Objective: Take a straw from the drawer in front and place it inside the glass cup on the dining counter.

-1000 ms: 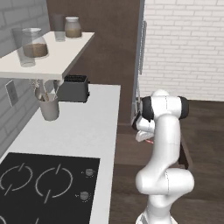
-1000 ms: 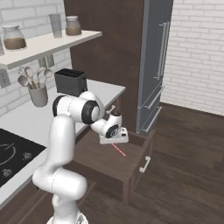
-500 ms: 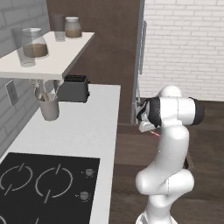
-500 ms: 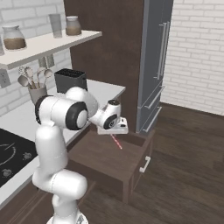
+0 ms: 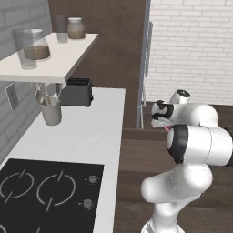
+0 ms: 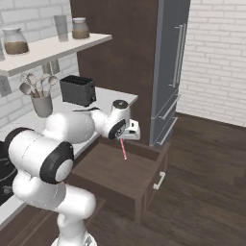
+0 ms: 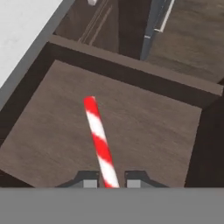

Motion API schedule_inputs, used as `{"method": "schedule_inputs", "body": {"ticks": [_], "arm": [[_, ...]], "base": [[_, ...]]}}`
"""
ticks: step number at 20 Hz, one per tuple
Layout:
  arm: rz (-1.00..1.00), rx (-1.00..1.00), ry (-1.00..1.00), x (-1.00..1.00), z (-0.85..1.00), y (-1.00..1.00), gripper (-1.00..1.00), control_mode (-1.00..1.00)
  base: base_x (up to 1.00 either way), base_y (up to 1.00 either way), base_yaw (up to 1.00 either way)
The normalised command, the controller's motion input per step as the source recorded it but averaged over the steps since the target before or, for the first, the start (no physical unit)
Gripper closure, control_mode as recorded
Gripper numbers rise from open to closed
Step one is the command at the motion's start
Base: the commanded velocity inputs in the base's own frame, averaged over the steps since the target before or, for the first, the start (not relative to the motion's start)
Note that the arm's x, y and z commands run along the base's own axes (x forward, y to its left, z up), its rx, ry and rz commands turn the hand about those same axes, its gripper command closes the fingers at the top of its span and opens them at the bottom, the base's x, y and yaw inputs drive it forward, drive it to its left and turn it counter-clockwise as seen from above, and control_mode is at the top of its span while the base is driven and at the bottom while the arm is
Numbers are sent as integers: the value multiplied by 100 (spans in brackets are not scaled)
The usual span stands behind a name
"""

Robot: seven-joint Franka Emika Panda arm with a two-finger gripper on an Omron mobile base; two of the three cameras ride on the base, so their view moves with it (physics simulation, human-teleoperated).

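Above the open drawer [image 6: 120, 173], the claw [image 7: 108, 183] pinches the straw [image 7: 99, 140]; carry it steadily, probably gripped near one end.

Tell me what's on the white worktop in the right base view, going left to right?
Mug of spoons → black toaster → the robot's hand holding the straw over the open drawer.
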Motion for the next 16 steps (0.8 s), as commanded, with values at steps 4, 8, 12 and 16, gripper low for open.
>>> {"method": "schedule_inputs", "body": {"ticks": [4,8,12,16], "arm": [[-21,1,-23,-66,100,0,100,-100],[-22,0,-28,-75,100,0,100,-100],[-22,0,-30,-78,100,0,100,-100],[-18,0,-17,-62,99,0,100,-100]], "base": [[0,0,0],[0,0,0],[0,0,0],[0,0,0]]}}
